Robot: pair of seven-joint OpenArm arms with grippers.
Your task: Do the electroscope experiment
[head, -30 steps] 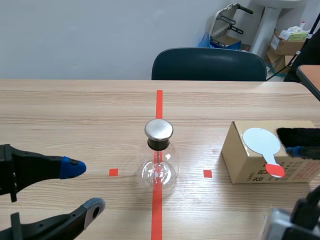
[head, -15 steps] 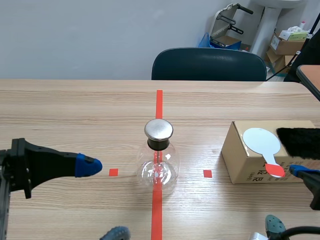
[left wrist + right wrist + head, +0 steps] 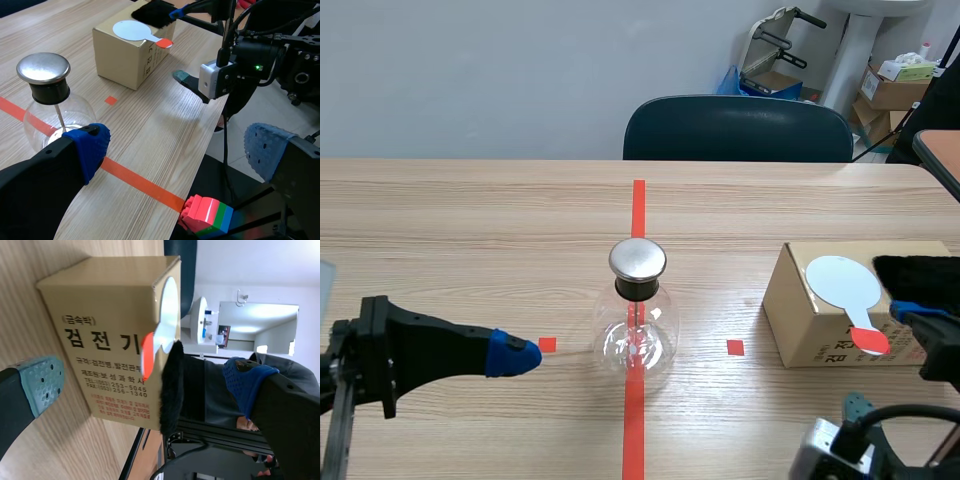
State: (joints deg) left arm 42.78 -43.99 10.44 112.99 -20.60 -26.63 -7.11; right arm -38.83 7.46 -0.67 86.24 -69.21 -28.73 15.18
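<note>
electroscope (image 3: 638, 325): a glass flask with a black stopper and a round metal cap (image 3: 638, 258); it stands upright on the red tape line at the middle of the worktop (image 3: 470, 230).
inside the glass: a thin rod (image 3: 60, 116) runs down from the stopper into the bulb; what hangs at its end is too small to tell.
left jaws: spread wide, holding nothing; one blue pad (image 3: 512, 352) is near the electroscope's left side but apart from it, and the other pad (image 3: 267, 150) hangs off the worktop's near edge.
cardboard box (image 3: 800, 325): closed, to the right of the electroscope and well apart; its contents are hidden.
on the box: a white disc (image 3: 842, 283) with a red handle lies flat, handle tip over the front edge; a black fur pad (image 3: 920, 280) lies just beside it.
right jaws: spread apart and empty, teal pad (image 3: 42, 382) and blue pad (image 3: 245, 382) before the box's printed side.
beyond: a dark chair (image 3: 735, 128) at the far side; coloured bricks (image 3: 207, 216) below the near edge.
</note>
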